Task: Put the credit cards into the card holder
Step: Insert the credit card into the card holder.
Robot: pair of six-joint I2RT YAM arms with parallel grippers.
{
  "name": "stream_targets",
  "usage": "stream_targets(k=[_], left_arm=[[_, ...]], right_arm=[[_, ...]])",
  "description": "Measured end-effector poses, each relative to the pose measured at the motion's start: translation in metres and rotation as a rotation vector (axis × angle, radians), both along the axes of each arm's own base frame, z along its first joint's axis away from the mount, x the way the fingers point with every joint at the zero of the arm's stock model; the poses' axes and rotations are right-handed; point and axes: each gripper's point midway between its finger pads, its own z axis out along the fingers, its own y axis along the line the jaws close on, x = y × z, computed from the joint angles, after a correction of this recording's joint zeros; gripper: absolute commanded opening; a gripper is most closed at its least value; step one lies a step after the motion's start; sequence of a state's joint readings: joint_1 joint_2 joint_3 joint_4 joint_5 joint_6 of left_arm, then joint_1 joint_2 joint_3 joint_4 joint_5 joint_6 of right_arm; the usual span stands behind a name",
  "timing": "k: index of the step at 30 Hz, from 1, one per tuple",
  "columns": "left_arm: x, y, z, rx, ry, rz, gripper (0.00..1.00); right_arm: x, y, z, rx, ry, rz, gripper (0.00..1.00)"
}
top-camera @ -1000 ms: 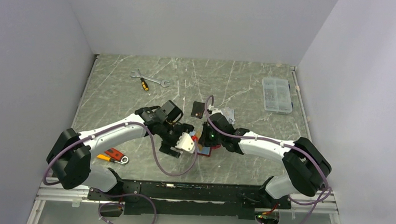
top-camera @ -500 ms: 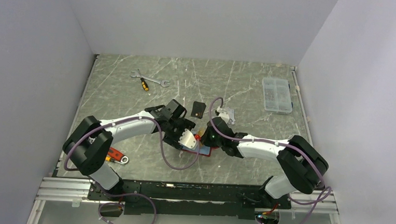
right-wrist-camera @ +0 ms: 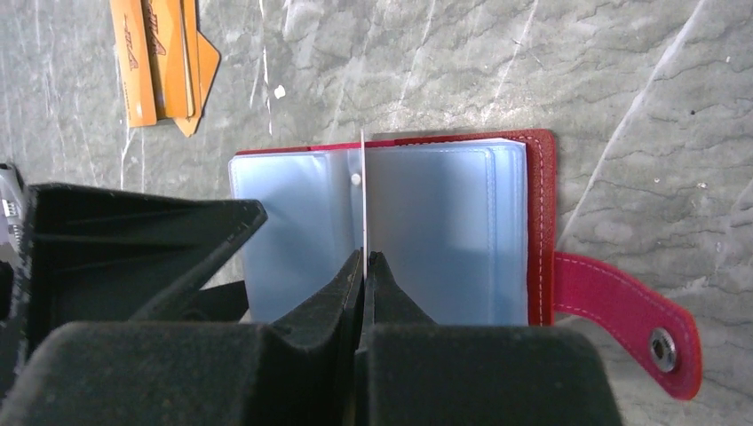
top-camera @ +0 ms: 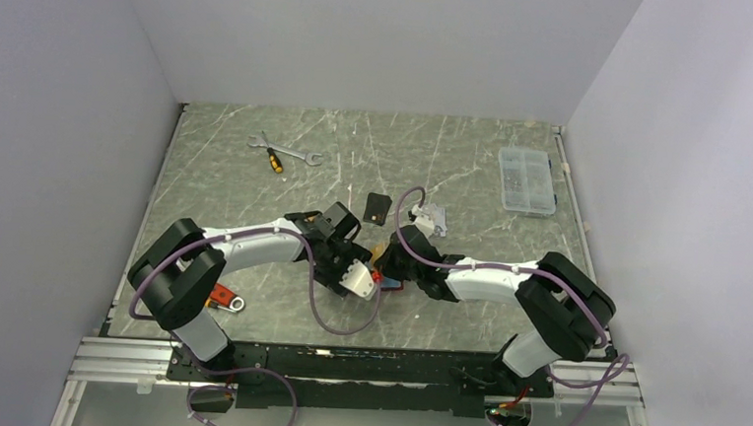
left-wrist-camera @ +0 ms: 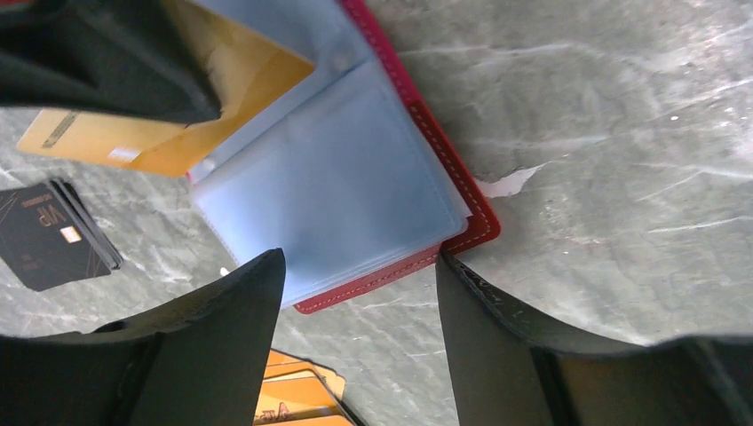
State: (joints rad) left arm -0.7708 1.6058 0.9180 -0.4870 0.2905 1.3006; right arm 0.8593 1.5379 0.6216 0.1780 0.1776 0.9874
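Centrally, the card holder (right-wrist-camera: 426,222) lies open and flat on the table (top-camera: 455,159), between the two grippers, with its clear sleeves facing up. In the right wrist view its snap tab (right-wrist-camera: 626,311) sticks out at 4 o'clock.

An orange card (left-wrist-camera: 204,106) is over the holder's sleeves. The right gripper (right-wrist-camera: 364,259) has its fingers pressed together on this card, holding it on edge above the fold. Whether the card's edge has entered a sleeve cannot be told.

The left gripper (left-wrist-camera: 355,266) has its fingers (left-wrist-camera: 222,328) apart, one on each side of the holder's near corner and holding nothing. Whether they touch the holder cannot be told.

In the right wrist view a small stack of orange cards (right-wrist-camera: 164,62) lies at 10 o'clock from the holder. In the left wrist view a stack of black cards (left-wrist-camera: 53,235) lies at 8 o'clock.

From above, silver cards (top-camera: 433,216) lie at 1 o'clock from the holder. Farther out are a clear box (top-camera: 527,181) at 2 o'clock and a screwdriver (top-camera: 273,158) lying across a wrench (top-camera: 297,153) at 11 o'clock. A red-handled tool (top-camera: 215,295) lies at 9 o'clock.
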Motion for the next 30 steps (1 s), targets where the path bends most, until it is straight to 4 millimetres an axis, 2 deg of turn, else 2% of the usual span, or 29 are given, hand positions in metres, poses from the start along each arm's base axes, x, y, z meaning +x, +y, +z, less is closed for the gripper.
stream_targets(k=[8, 14, 18, 19, 21, 24, 30], left_arm=[[-0.016, 0.004, -0.005, 0.007, 0.031, -0.006, 0.6], [-0.021, 0.007, -0.007, 0.011, 0.051, 0.008, 0.55], [-0.023, 0.008, -0.007, 0.013, 0.059, 0.015, 0.54], [-0.023, 0.008, -0.007, 0.013, 0.06, 0.017, 0.54], [-0.023, 0.008, -0.008, 0.013, 0.06, 0.018, 0.54], [-0.023, 0.009, -0.008, 0.011, 0.06, 0.021, 0.53], [-0.023, 0.009, -0.008, 0.009, 0.059, 0.024, 0.52]], right_arm=[[-0.004, 0.007, 0.001, 0.024, -0.005, 0.012, 0.0], [-0.009, 0.008, -0.002, 0.056, -0.007, 0.015, 0.0], [-0.011, 0.011, -0.002, 0.067, -0.005, 0.029, 0.22], [-0.014, 0.012, -0.003, 0.066, 0.001, 0.038, 0.3], [-0.018, 0.011, -0.005, 0.058, 0.01, 0.051, 0.39], [-0.02, 0.012, 0.0, 0.059, -0.003, 0.073, 0.42], [-0.014, -0.001, 0.008, 0.032, -0.025, 0.072, 0.41]])
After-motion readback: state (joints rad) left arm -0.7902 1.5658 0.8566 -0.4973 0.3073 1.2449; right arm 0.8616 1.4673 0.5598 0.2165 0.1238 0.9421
